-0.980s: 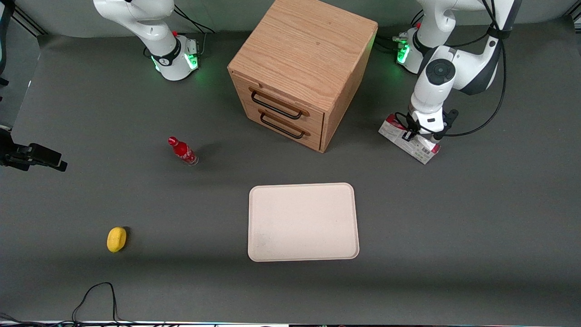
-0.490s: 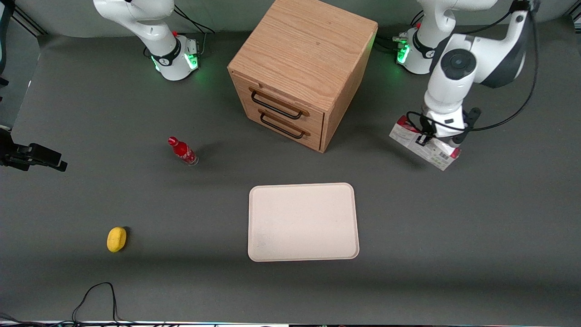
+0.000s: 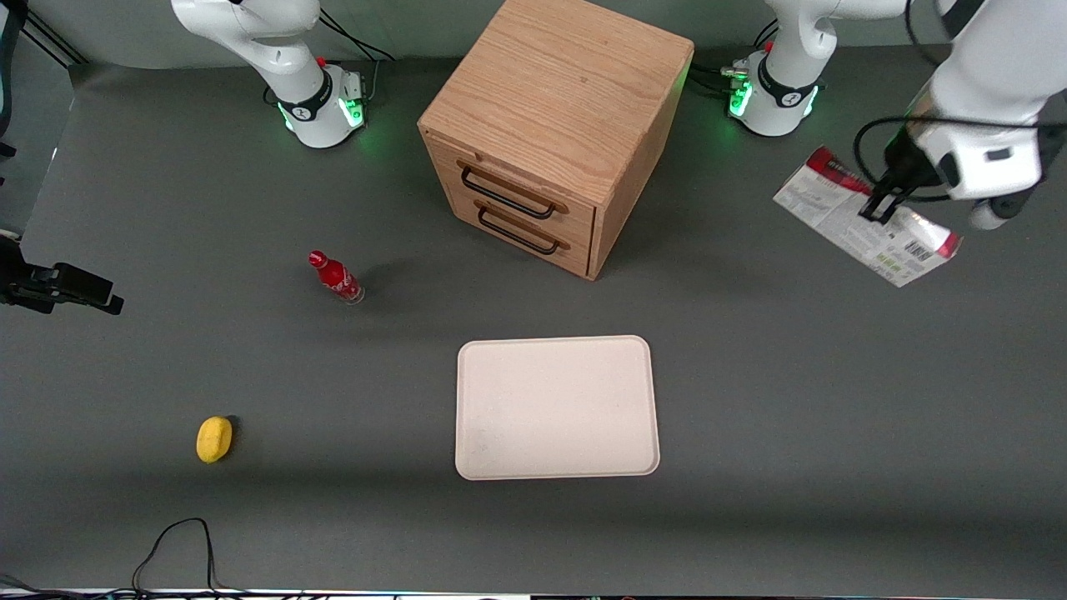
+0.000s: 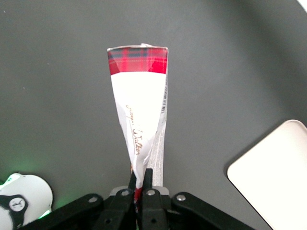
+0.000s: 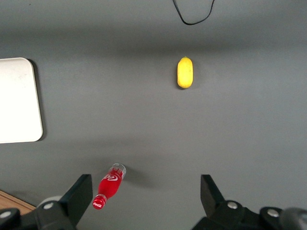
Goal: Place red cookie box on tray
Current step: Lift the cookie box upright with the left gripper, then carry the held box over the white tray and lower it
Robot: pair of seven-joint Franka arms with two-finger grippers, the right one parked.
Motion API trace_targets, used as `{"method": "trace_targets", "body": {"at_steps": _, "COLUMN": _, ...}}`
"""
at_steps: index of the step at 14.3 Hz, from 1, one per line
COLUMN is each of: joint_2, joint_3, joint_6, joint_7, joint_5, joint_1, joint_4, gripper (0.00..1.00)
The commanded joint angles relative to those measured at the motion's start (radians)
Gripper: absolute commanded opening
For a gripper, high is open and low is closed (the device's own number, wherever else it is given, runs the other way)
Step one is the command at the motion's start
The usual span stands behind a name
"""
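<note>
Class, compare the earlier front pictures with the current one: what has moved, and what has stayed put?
The claw, shut on the red cookie box throughout, has lifted it off the table and carried it toward the working arm's end. The tray, wooden drawer cabinet, red bottle and yellow object have not moved.

Dark grey matte table [image 3: 834,400], evenly lit from above, with a soft shadow band crossing it nearer the front camera than the gripper [image 3: 875,212], which hangs above the working arm's end of the table clamped on the red cookie box [image 3: 859,218]. Light oak cabinet [image 3: 558,92] standing toward the parked arm's end from the gripper, its two drawers closed, each with a dark wire handle [image 3: 508,193]. A black cable [image 3: 179,542] loops onto the table's near edge, well apart from the gripper; green glow tints the table's edge farthest from the camera.
</note>
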Motion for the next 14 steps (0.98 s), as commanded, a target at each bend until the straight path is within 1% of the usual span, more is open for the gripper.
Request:
{"method": "trace_targets", "body": {"at_steps": 1, "joint_2": 0.033, "joint_3": -0.002, "joint_6": -0.084, "joint_7": 0.036, "joint_5": -0.017, "joint_1": -0.002, "joint_4": 0.155, "gripper": 0.00}}
{"method": "trace_targets", "body": {"at_steps": 3, "joint_2": 0.064, "joint_3": -0.002, "joint_6": -0.086, "joint_7": 0.062, "joint_5": -0.017, "joint_1": -0.004, "joint_4": 0.208, "gripper": 0.00}}
{"method": "trace_targets", "body": {"at_steps": 5, "joint_2": 0.142, "joint_3": -0.002, "joint_6": -0.066, "joint_7": 0.175, "joint_5": -0.019, "joint_1": -0.005, "joint_4": 0.283, "gripper": 0.00}}
{"method": "trace_targets", "body": {"at_steps": 7, "joint_2": 0.290, "joint_3": -0.007, "joint_6": -0.093, "joint_7": 0.300, "joint_5": -0.025, "joint_1": -0.008, "joint_4": 0.451, "gripper": 0.00}}
{"method": "trace_targets", "body": {"at_steps": 9, "joint_2": 0.427, "joint_3": -0.016, "joint_6": -0.135, "joint_7": 0.337, "joint_5": -0.039, "joint_1": -0.017, "joint_4": 0.595, "gripper": 0.00}}
{"method": "trace_targets", "body": {"at_steps": 11, "joint_2": 0.534, "joint_3": -0.063, "joint_6": -0.127, "joint_7": 0.442, "joint_5": -0.048, "joint_1": -0.019, "joint_4": 0.691, "gripper": 0.00}}
{"method": "trace_targets", "body": {"at_steps": 14, "joint_2": 0.674, "joint_3": -0.137, "joint_6": -0.112, "joint_7": 0.487, "joint_5": -0.051, "joint_1": -0.019, "joint_4": 0.847, "gripper": 0.00}}
